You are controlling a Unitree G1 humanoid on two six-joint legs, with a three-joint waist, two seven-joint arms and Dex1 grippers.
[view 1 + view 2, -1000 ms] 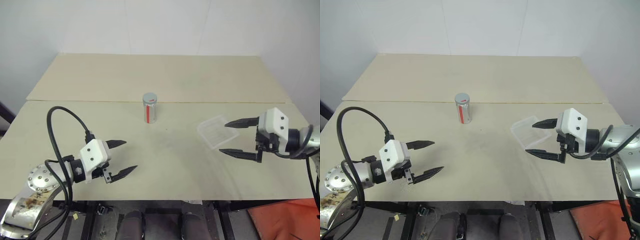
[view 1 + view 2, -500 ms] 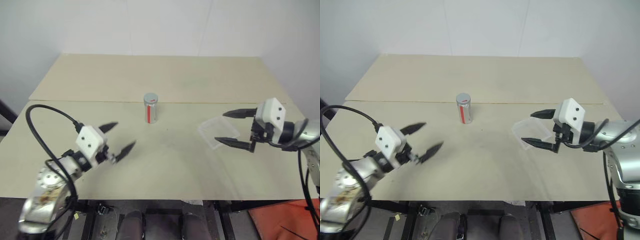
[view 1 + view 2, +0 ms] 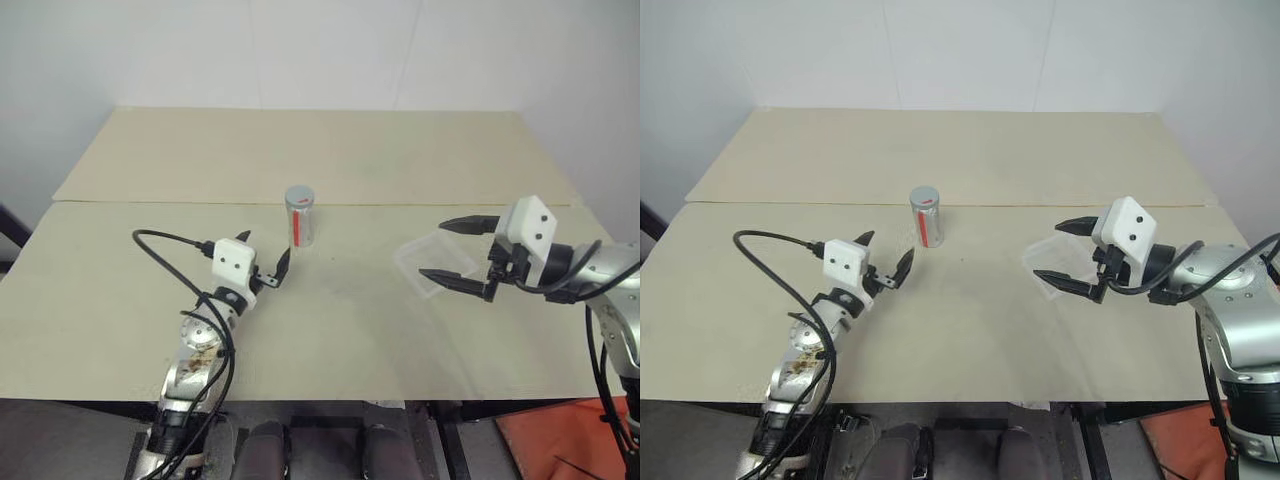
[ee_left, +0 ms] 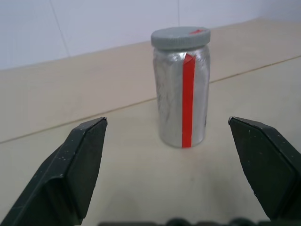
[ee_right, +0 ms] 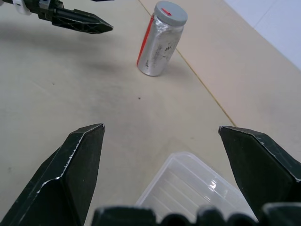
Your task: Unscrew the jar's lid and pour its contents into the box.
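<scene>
While both sets of jaws stood spread and empty, I lined the left gripper (image 3: 263,262) up short of the jar (image 3: 300,215). I judged a grip low on its body best, keeping the lid (image 4: 180,37) free.

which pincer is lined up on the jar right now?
The left pincer: open, with the jar centred between its fingers, untouched. The right pincer, also open, hovers over the box.

Table (image 3: 330,330) — pale beige top, matte, made of two boards meeting at a straight seam (image 3: 420,205) that runs across its width; faint dark scuffs near the middle. Wall (image 3: 320,50) — plain white, with thin vertical panel joints, rising directly behind the far edge. Light even and soft. Orange-red sheet (image 3: 560,440) low at the right, beneath the table's near corner.
</scene>
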